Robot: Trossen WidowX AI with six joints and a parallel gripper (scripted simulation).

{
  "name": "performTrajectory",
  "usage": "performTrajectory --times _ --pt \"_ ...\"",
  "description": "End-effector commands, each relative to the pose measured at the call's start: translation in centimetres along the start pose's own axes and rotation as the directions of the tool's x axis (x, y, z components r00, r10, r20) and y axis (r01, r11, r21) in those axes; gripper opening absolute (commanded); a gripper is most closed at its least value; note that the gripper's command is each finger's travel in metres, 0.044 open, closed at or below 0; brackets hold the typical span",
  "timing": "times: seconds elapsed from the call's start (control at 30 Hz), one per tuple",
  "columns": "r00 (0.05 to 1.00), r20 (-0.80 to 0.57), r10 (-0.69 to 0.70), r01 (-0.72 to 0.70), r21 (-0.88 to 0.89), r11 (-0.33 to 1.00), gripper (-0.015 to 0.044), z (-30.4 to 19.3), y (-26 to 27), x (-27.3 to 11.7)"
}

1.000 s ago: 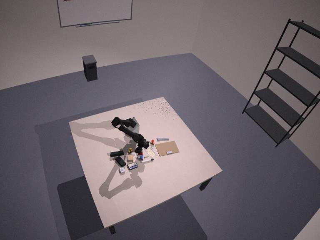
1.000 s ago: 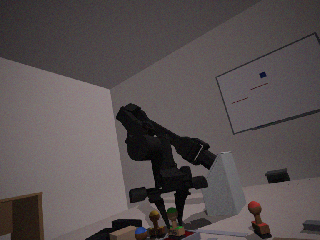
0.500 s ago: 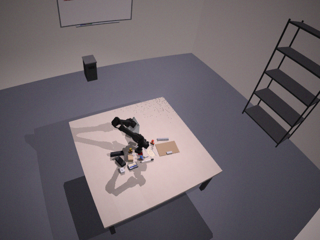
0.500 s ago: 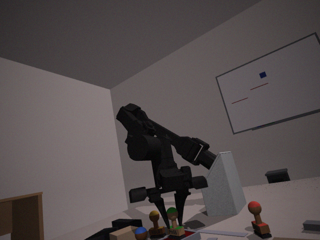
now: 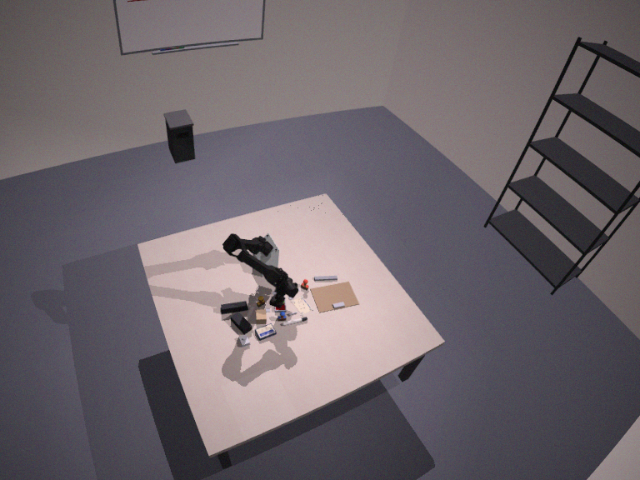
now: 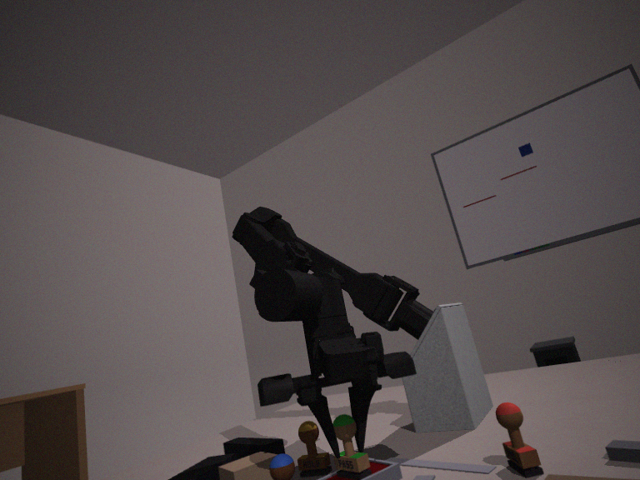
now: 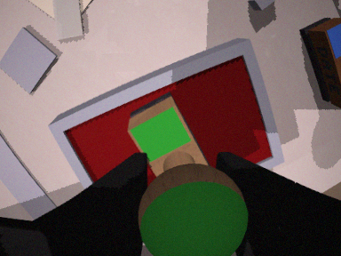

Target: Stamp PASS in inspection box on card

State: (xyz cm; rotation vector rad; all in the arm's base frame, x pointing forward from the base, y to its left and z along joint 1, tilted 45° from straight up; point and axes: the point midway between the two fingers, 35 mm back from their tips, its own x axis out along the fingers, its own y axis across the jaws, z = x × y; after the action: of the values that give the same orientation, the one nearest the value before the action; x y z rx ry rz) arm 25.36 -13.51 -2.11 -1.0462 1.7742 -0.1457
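The PASS stamp (image 6: 353,462) (image 7: 195,218), with a green-topped knob, stands upright, base down, inside the red ink pad's tray (image 6: 395,471) (image 7: 258,93). My gripper (image 6: 348,452) (image 7: 181,164) is shut on the stamp, with a finger on each side below its knob. The stamp's underside is hidden, so I cannot tell how firmly it touches the red pad. The pale card (image 5: 301,305) lies beside the pad in the top view; the box on it is too small to make out there.
The DATE stamp (image 5: 282,315) (image 6: 282,467) (image 7: 326,62) stands close to the pad. A yellow-topped stamp (image 5: 261,301) (image 6: 313,461) and a wooden block (image 5: 261,317) (image 6: 245,467) are nearby. A red-topped stamp (image 5: 305,284) (image 6: 521,455) stands beyond the card, near a brown board (image 5: 333,296). A marker (image 5: 294,321) lies near.
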Motion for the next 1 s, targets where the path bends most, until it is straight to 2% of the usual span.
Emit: performTrajectory --times 0.0,0.97 --pt "1.0 -0.005 0.0 0.0 0.003 1.0 0.0 -0.13 -0.08 0.23" --pt "1.0 -0.005 0.0 0.0 0.003 1.0 0.0 -0.11 -0.1 -0.35"
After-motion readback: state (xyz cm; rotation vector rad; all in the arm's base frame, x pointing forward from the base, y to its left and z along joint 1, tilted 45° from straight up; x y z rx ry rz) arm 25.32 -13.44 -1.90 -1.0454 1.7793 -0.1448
